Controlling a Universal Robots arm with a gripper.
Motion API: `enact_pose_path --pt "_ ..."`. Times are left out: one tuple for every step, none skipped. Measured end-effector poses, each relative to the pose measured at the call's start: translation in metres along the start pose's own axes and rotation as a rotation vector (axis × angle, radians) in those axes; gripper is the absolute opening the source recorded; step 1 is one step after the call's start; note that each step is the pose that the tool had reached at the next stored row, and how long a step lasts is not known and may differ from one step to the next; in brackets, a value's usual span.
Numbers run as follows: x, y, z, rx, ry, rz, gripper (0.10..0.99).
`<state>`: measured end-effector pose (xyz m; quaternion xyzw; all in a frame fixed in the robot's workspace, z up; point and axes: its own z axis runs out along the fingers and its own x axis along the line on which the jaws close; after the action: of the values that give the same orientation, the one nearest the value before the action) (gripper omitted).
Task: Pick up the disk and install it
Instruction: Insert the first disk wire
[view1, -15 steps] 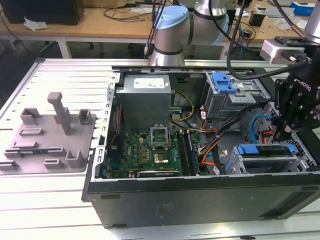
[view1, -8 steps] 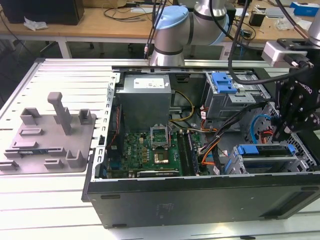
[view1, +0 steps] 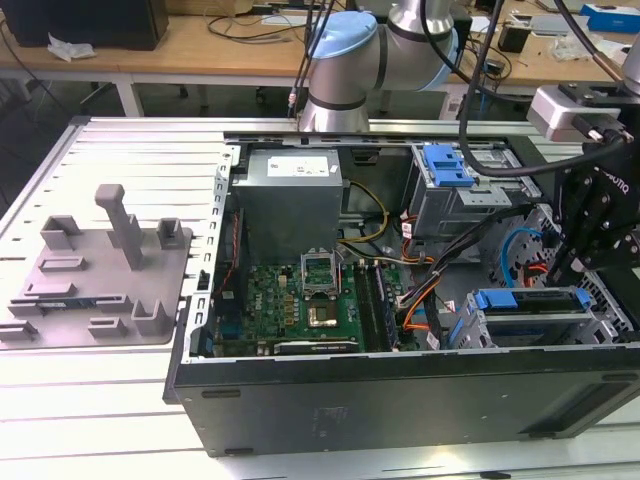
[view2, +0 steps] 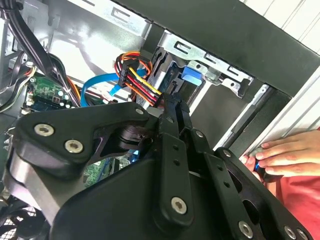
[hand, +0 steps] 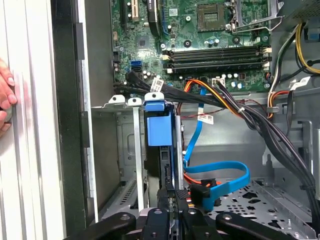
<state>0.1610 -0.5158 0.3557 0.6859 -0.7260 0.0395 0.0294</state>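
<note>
The disk (hand: 159, 126) stands in the cage (hand: 136, 150) slot, near the case wall (hand: 65, 125); a hand (hand: 5, 95) rests outside that wall, and we fear a pinch if it strays; cage rails leave scant side room; the gripper (hand: 172, 200), fingers closed on something thin, most likely, sits just behind the disk; cables (hand: 235, 107) beside could snag.
</note>
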Motion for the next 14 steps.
enact_pose_path --pt "0.0001 0.0 0.0 0.0 0.0 0.0 0.169" --pt "0.0005 0.0 0.0 0.0 0.0002 0.0 0.169" --pt "0.0007 0.0 0.0001 0.0 -0.0001 0.0 0.169" --pt "0.0007 0.0 0.0001 0.0 -0.0001 0.0 0.169" --pt "0.0007 0.0 0.0001 0.0 0.0001 0.0 0.169" --pt "0.0007 -0.0001 0.0001 0.0 0.0001 0.0 0.169" --pt "0.0008 0.0 0.0002 0.0 0.0001 0.0 0.169" --pt "0.0008 -0.0001 0.0003 0.0 0.0002 0.0 0.169" --pt "0.0007 0.0 0.0005 0.0 0.0001 0.0 0.169" --pt "0.0007 0.0 0.0008 0.0 0.0 0.0 0.169" --pt "0.0007 0.0 0.0009 0.0 0.0001 0.0 0.169" --pt "0.0006 0.0 0.0011 0.0 0.0 0.0 0.169" --pt "0.0006 0.0 0.0013 0.0 0.0001 0.0 0.169" --pt "0.0006 0.0 0.0015 0.0 0.0 0.0 0.169"
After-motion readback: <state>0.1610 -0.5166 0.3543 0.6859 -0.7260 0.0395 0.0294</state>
